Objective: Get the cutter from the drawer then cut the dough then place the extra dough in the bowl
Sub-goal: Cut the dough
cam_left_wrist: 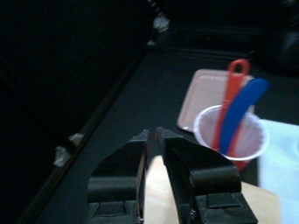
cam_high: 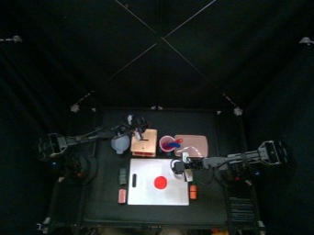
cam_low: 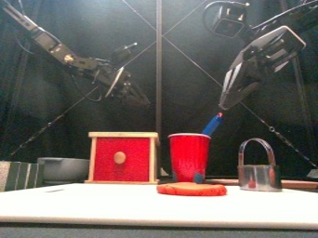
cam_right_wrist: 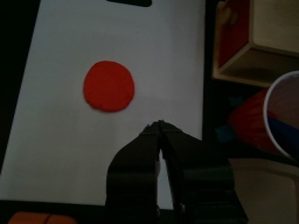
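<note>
On the board (cam_high: 141, 195) the dough (cam_high: 160, 182) lies in the middle, and the cutter (cam_low: 258, 167) stands at its 3 o'clock, handle up. Right hand (cam_right_wrist: 156, 128), part open and empty, hangs above; the cutter is at its 5 o'clock, so this hand is nearer. Left hand (cam_left_wrist: 158, 134), also part open, hovers by the box (cam_low: 123, 156).

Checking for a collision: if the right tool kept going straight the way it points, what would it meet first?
The right tool would likely meet the bare white cutting board beside the red dough; depth is unclear.
</note>
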You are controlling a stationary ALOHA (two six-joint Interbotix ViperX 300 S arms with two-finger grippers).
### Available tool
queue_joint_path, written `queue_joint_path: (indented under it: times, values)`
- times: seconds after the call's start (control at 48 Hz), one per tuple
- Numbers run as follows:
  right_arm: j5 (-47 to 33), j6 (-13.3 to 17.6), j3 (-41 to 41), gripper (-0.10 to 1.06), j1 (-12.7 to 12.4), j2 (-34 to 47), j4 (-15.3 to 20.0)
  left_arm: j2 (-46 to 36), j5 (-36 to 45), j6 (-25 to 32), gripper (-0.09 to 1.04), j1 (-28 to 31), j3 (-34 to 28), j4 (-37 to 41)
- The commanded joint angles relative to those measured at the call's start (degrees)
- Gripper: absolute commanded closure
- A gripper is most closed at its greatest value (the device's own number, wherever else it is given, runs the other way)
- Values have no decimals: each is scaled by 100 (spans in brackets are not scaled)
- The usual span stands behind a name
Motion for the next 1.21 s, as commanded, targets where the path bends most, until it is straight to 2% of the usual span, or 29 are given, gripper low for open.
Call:
queue_joint_path:
  times: [0.021, 0.229, 0.375, 0.958, 1.062, 1.208]
  values:
    - [88, 0, 0, 54, -18, -229, 9, -211, -782, -18, 34, -378, 246, -53]
    - [229, 9, 62, 27, -18, -176, 149, -220, -1547, -9, 34, -905, 624, -396]
    - [246, 0, 158, 21, -9, -70, 176, -185, -1670, 0, 34, -1090, 765, -589]
    - [352, -62, 229, 22, 44, 615, 229, 0, -1670, -9, 34, -1195, 870, -606]
    - [334, -123, 202, 29, 149, 615, 202, 53, -1582, 0, 34, -1160, 923, -633]
    - [343, -114, 185, 46, 237, 633, 202, 53, -1538, 0, 34, -1116, 1037, -747]
